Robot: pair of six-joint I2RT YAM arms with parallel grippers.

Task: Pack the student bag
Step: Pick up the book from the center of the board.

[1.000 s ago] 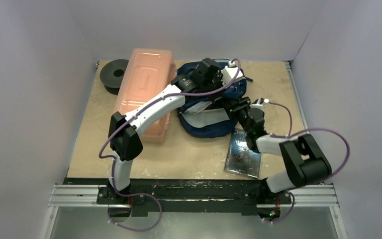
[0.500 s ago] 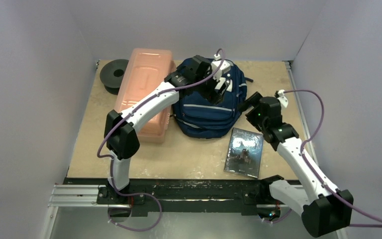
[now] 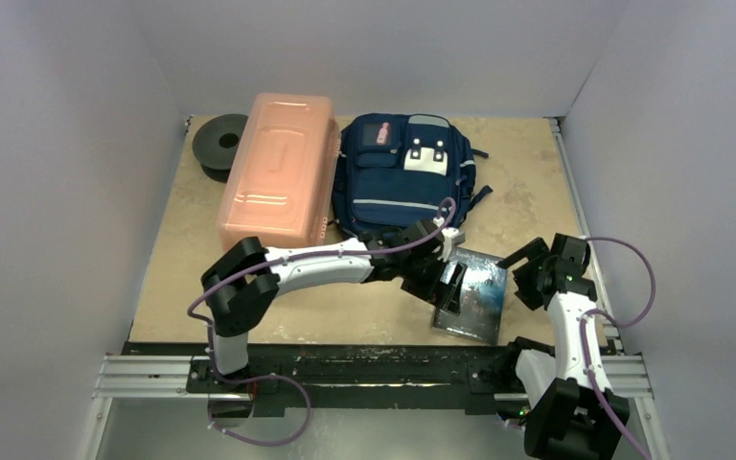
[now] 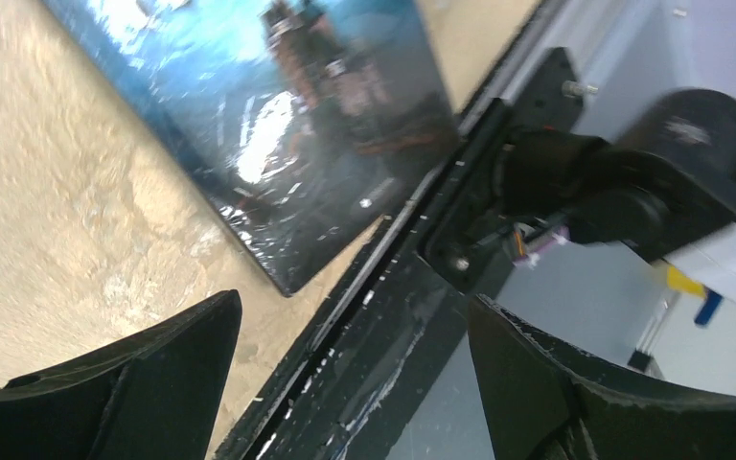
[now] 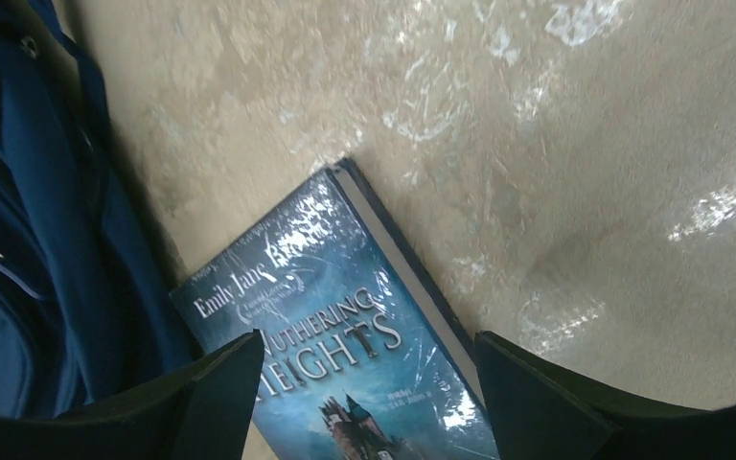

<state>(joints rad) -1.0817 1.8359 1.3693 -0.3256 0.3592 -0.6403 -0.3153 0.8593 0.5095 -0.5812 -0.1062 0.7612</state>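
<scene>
At the far left of the tabletop (image 3: pixel 345 311) sat a black spool (image 3: pixel 220 144), well clear of the work and probably not part of it. Just right of it lay the long pink box (image 3: pixel 278 168). Close beside that, the student bag (image 3: pixel 404 172) lay flat at the back of the tabletop, front pockets upward. Whether its main compartment was open could not be told.

In front of the bag, the left fingers (image 4: pixel 153 374) stood wide apart and empty, low over the near left edge of the Wuthering Heights book (image 3: pixel 484 297). That pose looked set for a grasp at the edge. The book lay flat, cover up, its far end near the bag's bottom, so nothing was packed yet.

The right fingers (image 5: pixel 201 393) were likewise spread, gripping nothing, aimed at the book from its right side, perhaps to steady it.
</scene>
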